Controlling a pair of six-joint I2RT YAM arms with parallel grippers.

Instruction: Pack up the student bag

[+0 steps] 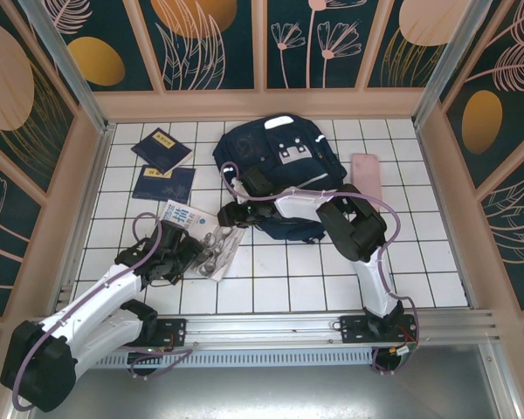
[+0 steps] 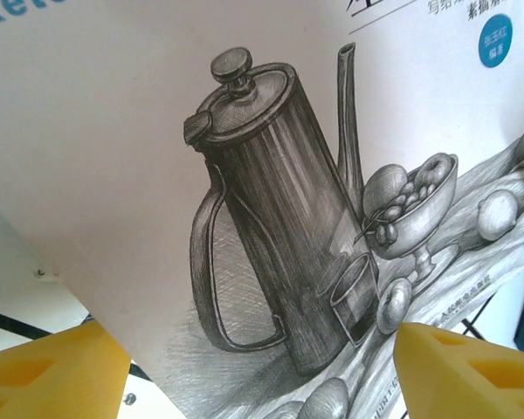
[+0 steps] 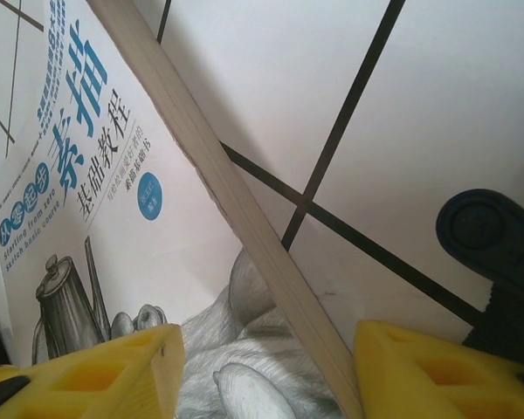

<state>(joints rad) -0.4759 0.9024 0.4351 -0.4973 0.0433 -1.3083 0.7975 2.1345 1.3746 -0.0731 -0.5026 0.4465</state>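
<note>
Packing stands unbegun: the student bag [image 1: 284,166] lies flat at the far centre of the tiled table [image 1: 314,279], long axis far-to-near, white-striped end pointing away from me, with the sketching book [image 1: 196,229], navy booklets [image 1: 162,148] and pink case [image 1: 367,177] all outside it, and my left gripper [image 2: 253,332] and right gripper [image 3: 269,332] open-jawed at the book.

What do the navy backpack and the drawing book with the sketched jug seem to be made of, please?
The student bag looks like matte, dark navy synthetic fabric: it slumps and creases softly, with white stripes that may be reflective tape. The book seems to be paper, with a smooth printed cover, perhaps lightly coated; its edge shows a pale block of pages.
</note>
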